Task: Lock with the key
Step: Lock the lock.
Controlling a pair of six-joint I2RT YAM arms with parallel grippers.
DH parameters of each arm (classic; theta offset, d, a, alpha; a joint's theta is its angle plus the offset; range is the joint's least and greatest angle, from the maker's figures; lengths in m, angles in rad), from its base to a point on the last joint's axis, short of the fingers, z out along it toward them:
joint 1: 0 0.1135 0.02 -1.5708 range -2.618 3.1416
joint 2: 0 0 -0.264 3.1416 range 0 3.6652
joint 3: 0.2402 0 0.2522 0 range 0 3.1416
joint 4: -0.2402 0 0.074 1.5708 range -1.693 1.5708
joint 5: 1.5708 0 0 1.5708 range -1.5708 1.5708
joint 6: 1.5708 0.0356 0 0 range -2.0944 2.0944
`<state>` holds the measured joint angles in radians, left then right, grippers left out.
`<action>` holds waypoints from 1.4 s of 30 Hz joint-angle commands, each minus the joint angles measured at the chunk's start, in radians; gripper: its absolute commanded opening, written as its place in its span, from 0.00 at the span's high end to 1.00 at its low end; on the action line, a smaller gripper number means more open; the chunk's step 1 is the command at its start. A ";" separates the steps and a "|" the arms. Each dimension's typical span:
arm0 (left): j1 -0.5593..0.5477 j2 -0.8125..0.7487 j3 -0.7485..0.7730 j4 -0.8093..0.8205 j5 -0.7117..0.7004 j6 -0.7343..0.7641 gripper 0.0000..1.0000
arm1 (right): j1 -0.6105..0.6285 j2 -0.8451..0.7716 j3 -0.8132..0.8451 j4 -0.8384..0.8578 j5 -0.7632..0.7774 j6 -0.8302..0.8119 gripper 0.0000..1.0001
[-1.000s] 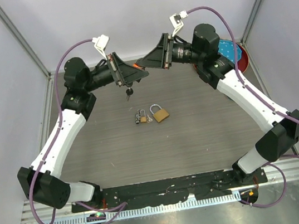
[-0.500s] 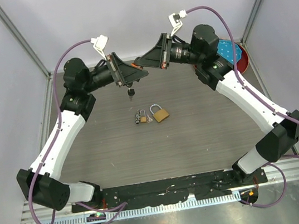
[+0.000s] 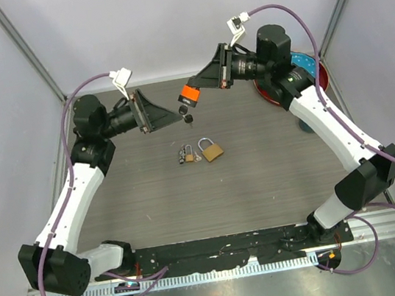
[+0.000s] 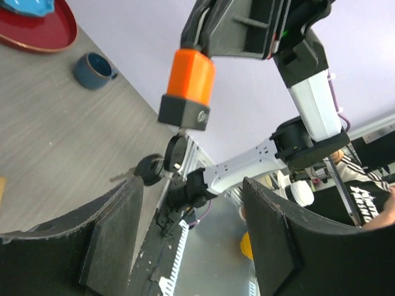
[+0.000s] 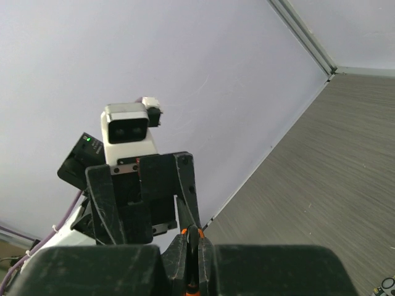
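Note:
An orange padlock (image 3: 191, 92) with a black base hangs in the air over the far part of the table. My right gripper (image 3: 201, 85) is shut on its top; in the right wrist view only an orange sliver of the padlock (image 5: 196, 232) shows between the pressed fingers of that gripper (image 5: 196, 239). A key (image 4: 175, 152) hangs under the padlock's base (image 4: 184, 115), with a black-headed key (image 4: 150, 168) dangling beside it. My left gripper (image 3: 172, 114) stands open just left of the lock, its fingers (image 4: 117, 209) apart with nothing between them.
A brass padlock (image 3: 211, 150) and a small padlock with keys (image 3: 187, 155) lie at the table's middle. A red plate (image 3: 318, 76) holding something blue sits at the far right. A dark blue cup (image 4: 92, 69) stands near it.
My left gripper has opened and drawn back to the left, off the lock. The right gripper has shut on the lock's top and now carries it alone.

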<state>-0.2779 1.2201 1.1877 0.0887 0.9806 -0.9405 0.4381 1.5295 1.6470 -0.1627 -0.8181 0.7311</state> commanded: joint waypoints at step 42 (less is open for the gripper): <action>-0.104 -0.134 -0.365 -0.086 0.119 0.078 1.00 | -0.042 0.063 0.083 0.101 -0.079 -0.002 0.99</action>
<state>-0.3840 1.1389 0.8539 0.0452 1.0760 -0.8959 0.4015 1.5829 1.6783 -0.1532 -0.8612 0.7311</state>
